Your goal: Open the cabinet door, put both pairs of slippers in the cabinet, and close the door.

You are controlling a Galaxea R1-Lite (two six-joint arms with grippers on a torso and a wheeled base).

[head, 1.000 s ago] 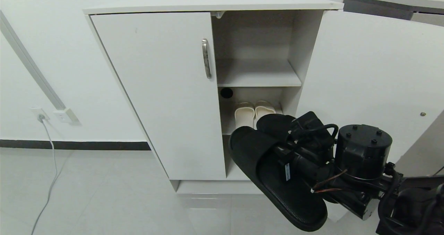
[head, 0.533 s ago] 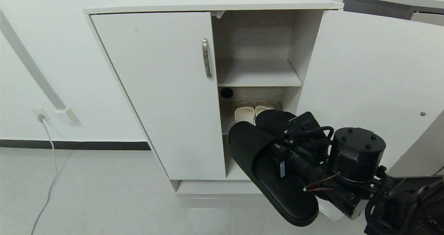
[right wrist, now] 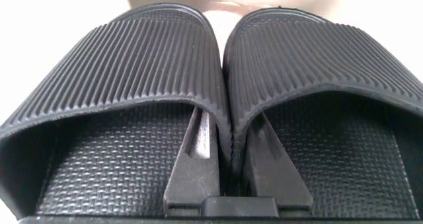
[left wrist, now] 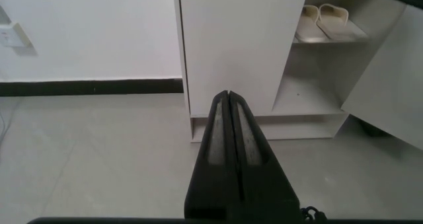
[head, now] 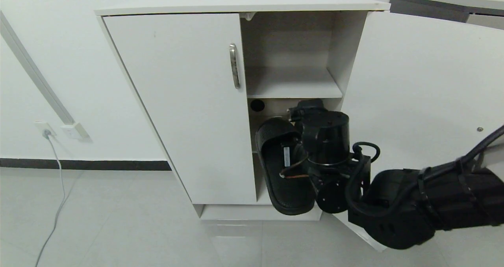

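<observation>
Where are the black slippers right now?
Head view: the black ribbed rubber slippers are clamped in the right gripper at the white cabinet's open right half, beside its closed left door.

Right arm [head: 397, 214]: matte black throughout, bulky and rounded
Its wrist carries a squat cylindrical joint housing [head: 325, 135]; at four o'clock from it a black cable [head: 366, 152] loops out, at six o'clock sits a round cap [head: 331, 197] with small screw holes, at seven o'clock thin red-brown wires [head: 293, 173], at eight o'clock a white label strip [head: 286, 156]. The left gripper [left wrist: 228, 98] has flat dark fingers faced with grey pads; the right gripper [right wrist: 230, 138] has black wedge-shaped fingers
</observation>
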